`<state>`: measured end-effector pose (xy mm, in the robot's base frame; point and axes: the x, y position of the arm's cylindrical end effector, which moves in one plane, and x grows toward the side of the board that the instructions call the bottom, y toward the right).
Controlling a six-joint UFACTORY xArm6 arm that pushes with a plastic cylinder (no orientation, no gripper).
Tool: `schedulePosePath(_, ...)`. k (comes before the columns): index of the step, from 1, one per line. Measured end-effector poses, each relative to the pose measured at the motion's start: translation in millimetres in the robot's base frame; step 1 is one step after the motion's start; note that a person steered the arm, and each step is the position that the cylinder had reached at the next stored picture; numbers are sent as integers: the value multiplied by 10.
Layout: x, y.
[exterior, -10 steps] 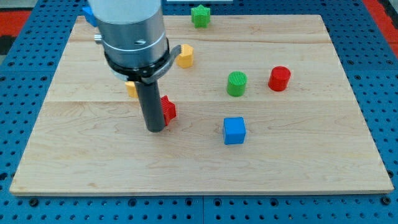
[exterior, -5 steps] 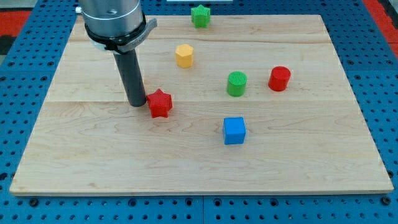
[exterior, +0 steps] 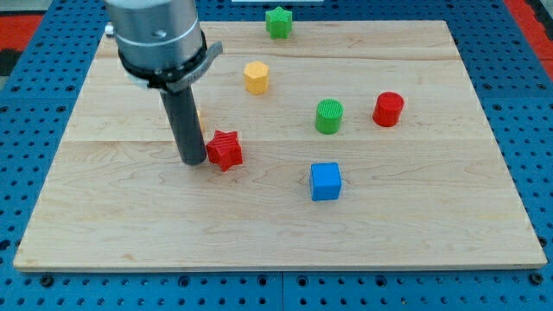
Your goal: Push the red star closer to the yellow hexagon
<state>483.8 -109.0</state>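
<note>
In the single camera view, we see our tip [exterior: 193,161] resting on the wooden board [exterior: 432,233], just at the view's left of the red star [exterior: 225,150], touching it or very nearly so; the gap is too fine for us to call. We carry no jaws at all, only the straight dark rod, so nothing opens or closes here and nothing is clamped; the rod simply stands beside the star. The red star lies left of the board's middle, and the yellow hexagon [exterior: 256,77] sits well apart from it, toward the view's top and a little to the right. A sliver of an orange block [exterior: 198,116] peeks out from behind the rod, its shape hidden. Further to the view's right stand a green cylinder [exterior: 328,116] and a red cylinder [exterior: 388,109], a blue cube [exterior: 326,181] lies below them, and a green star [exterior: 278,22] sits at the top edge. We judge the red star to be a small, light, rigid block that should slide readily on the smooth wood, yet its points will likely make it spin or slip off the rod if we press off-centre. We would therefore make contact at its lower-left side, in line with its middle and the hexagon, and push up and rightward.
</note>
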Motion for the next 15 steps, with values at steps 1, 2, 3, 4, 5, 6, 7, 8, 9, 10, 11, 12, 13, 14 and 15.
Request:
schedulePosePath(1,89,51)
schedulePosePath(2,-1,114)
schedulePosePath(3,-371,119)
schedulePosePath(4,-650,119)
schedulePosePath(5,-624,120)
schedulePosePath(6,-358,120)
schedulePosePath(7,-143,273)
schedulePosePath(8,-22,703)
schedulePosePath(9,-28,927)
schedulePosePath(10,12,929)
schedulePosePath(11,123,921)
schedulePosePath(12,-157,879)
schedulePosePath(13,-282,802)
schedulePosePath(14,-517,789)
schedulePosePath(15,-665,787)
